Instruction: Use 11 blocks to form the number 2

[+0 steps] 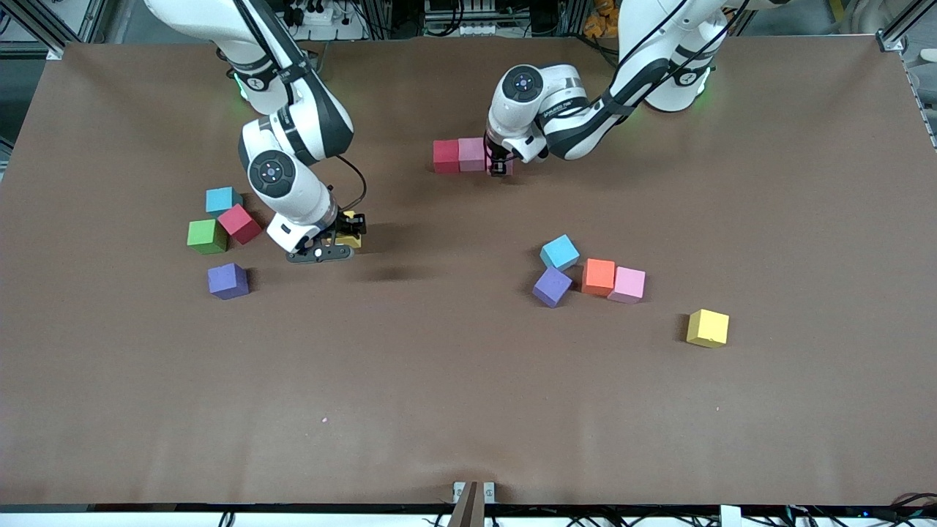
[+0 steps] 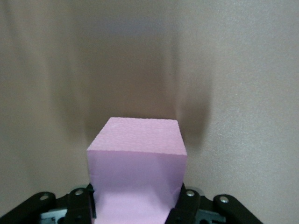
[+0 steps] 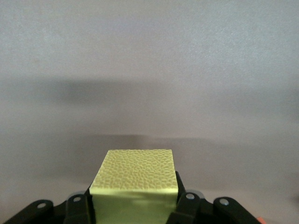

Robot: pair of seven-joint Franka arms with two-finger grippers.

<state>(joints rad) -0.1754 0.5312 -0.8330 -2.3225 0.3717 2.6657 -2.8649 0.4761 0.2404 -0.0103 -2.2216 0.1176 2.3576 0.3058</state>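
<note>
Your left hand is down at the worktop, pinching a pink cube between its fingers. That cube sits at the end of a short row, just beside another pink cube, which touches a red cube on the right arm's side.

Your right hand pinches a yellow cube low over the worktop, toward the right arm's end. That cube is clear of the surface.

Near it lies a cluster: a light blue cube, a second red cube and a green cube close together, with a purple cube nearer the front camera.

Toward the left arm's end you have another group: a blue cube, a second purple cube, an orange cube touching a third pink cube. A second yellow cube lies apart from them, nearer the front camera.
</note>
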